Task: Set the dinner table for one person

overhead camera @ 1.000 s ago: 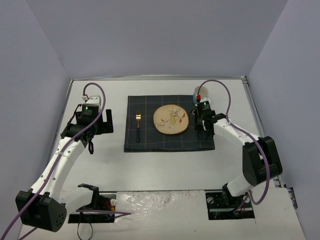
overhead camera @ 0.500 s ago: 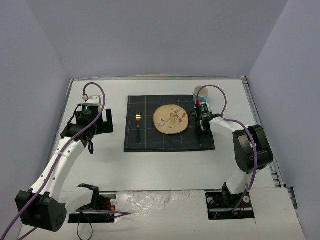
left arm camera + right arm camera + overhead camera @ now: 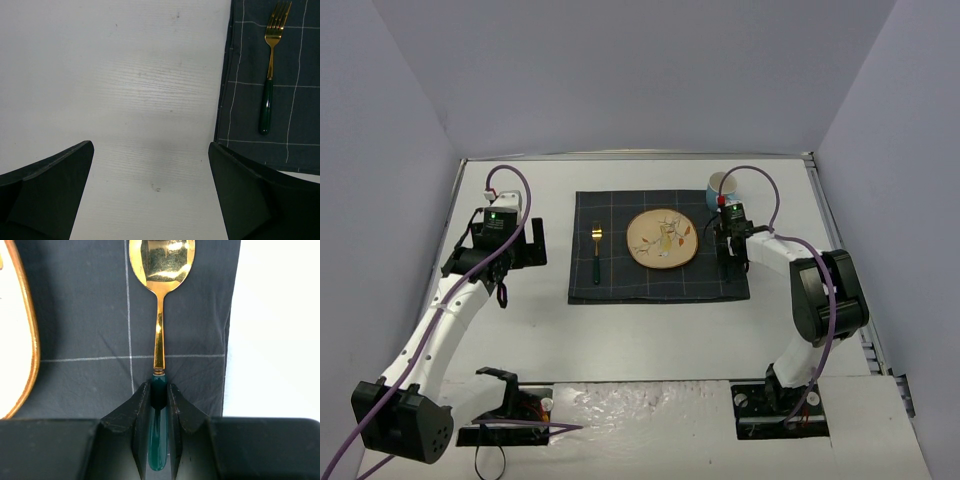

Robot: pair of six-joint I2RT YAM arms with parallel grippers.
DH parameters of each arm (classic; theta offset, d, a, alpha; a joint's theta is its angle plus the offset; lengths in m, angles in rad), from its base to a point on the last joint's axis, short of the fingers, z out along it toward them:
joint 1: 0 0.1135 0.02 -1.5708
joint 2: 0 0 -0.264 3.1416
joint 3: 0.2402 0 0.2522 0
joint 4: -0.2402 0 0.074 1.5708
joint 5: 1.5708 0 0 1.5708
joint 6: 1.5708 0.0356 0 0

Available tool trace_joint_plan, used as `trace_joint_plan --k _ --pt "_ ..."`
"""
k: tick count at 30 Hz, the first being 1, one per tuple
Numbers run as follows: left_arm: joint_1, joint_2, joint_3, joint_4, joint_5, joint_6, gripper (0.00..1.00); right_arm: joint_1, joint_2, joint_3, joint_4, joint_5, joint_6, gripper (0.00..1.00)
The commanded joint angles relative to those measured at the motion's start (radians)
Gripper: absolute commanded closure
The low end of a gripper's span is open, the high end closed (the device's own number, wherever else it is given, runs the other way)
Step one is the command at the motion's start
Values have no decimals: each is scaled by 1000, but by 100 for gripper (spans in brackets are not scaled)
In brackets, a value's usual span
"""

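The white dinner table (image 3: 650, 330) carries a dark navy checked mat (image 3: 620, 282). At the mat's middle sits a round patterned plate (image 3: 662, 238), with a gold fork (image 3: 596, 250) with a green handle to its left. My right gripper (image 3: 159, 390) is shut on the green handle of a gold spoon (image 3: 161, 260). The spoon lies lengthwise over the mat's right strip (image 3: 80, 315), between the plate's rim (image 3: 20, 340) and the mat's edge. My left gripper (image 3: 150, 160) stands wide open over bare table (image 3: 125, 75), left of the mat, holding nothing.
A blue cup (image 3: 720, 186) with a white inside stands at the mat's back right corner, just behind the right wrist. Grey walls close in the table at the back and on both sides. The fork (image 3: 269, 75) lies well to the right of the left gripper.
The right arm has lowered its gripper toward the mat. Its gripper has shifted slightly right along the mat's right strip, uncovering the cup. The left arm has not moved.
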Motion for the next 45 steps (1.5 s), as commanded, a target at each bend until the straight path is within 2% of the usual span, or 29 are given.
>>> trace_joint_plan --k 1,11,33,34,38,40,41,45 --pt "11 -2 20 45 -13 6 3 -8 -26 68 43 -10 -27 100" --pt "14 -4 20 45 -9 5 3 -13 6 89 60 -20 -3 100" --pt "16 -5 18 44 -8 6 3 -32 52 22 104 -30 12 99" --pt "16 -5 18 44 -9 6 3 -32 50 21 105 -30 12 98" --pt "16 -5 18 45 -7 5 3 -31 11 23 98 -41 13 80" --pt "16 -5 18 45 -7 5 3 -32 -17 32 90 -43 16 67" --pt "16 -5 18 46 -7 5 3 -32 -22 40 84 -44 17 66" --pt "16 -13 18 54 -6 3 3 -32 -149 77 41 -37 32 50"
